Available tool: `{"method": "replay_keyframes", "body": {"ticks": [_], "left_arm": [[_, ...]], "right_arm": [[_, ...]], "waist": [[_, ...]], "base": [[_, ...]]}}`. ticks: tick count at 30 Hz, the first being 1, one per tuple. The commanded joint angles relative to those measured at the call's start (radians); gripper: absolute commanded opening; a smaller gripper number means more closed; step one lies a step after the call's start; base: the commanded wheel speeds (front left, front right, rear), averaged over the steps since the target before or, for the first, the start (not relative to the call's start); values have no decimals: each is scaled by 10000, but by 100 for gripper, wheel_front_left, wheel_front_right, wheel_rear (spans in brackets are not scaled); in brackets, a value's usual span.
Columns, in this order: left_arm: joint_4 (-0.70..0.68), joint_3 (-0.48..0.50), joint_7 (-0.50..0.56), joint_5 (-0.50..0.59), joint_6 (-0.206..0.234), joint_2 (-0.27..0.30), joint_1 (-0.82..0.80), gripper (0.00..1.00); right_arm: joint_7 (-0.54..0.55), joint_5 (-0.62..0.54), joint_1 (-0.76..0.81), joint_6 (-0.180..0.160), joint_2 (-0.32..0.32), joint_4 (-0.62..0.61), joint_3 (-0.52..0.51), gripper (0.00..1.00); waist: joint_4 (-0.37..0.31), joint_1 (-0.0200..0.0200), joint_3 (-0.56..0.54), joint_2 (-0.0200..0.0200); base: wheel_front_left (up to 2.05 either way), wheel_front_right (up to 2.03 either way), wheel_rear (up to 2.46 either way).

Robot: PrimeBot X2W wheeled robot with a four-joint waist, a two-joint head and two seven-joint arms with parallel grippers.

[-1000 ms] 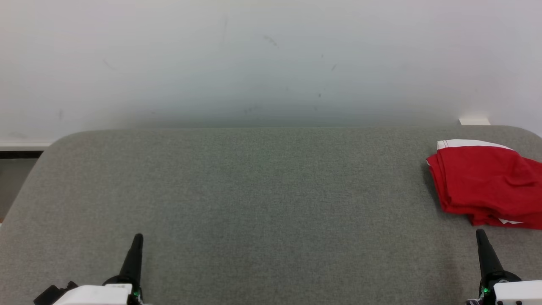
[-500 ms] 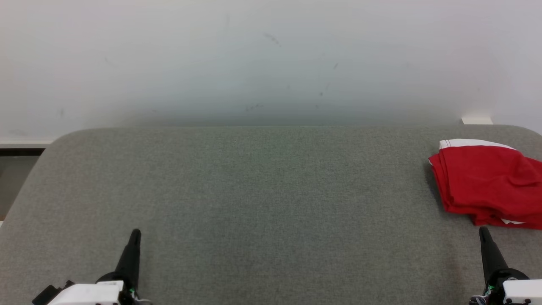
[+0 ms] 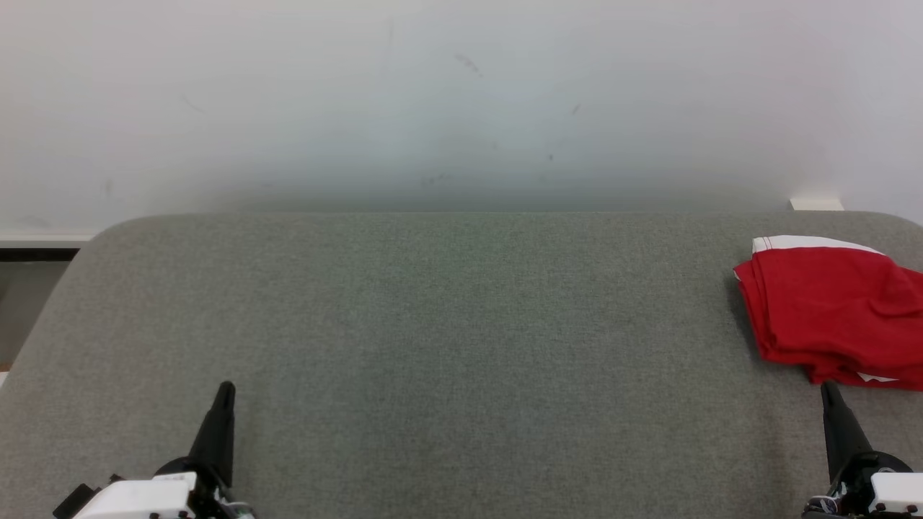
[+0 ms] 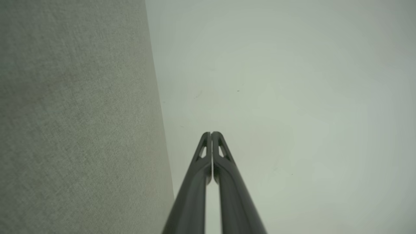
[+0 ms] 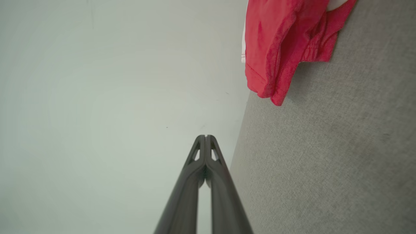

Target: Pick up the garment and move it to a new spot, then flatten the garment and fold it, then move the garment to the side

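The garment point(image 3: 829, 310) is red with a white band and lies folded at the far right of the grey fabric surface point(image 3: 447, 346). In the right wrist view the garment point(image 5: 286, 39) sits at the top, beyond my fingers. My left gripper point(image 3: 225, 393) is shut at the lower left, with nothing in it. Its fingers point(image 4: 211, 135) press together in the left wrist view. My right gripper point(image 3: 829, 389) is shut and empty at the lower right, just in front of the garment's near edge without touching it. Its tips point(image 5: 205, 137) meet in the right wrist view.
A pale wall point(image 3: 461, 101) rises behind the grey surface. A small white block point(image 3: 816, 205) sits at the surface's back right edge. At the far left a dark gap and a strip of floor point(image 3: 29, 288) show beside the surface's rounded corner.
The head view has drifted slightly, so the garment appears a little further right. Both grippers sit a little further out to the sides and higher in the picture; both stay shut.
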Motion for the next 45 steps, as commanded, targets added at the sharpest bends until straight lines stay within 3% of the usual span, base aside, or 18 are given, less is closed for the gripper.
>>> {"method": "replay_keyframes", "body": {"ticks": [1,45], "left_arm": [[-53,37,59,-198,-49,68,-52,0],[-48,29,56,-193,-49,66,-50,0]], "right_arm": [[17,115,-105,-21,9,-58,-67,0],[25,89,-93,-21,15,-55,-69,0]], "waist": [[4,0,3,0],[4,0,3,0]], "base": [[0,0,0],[0,0,0]]}}
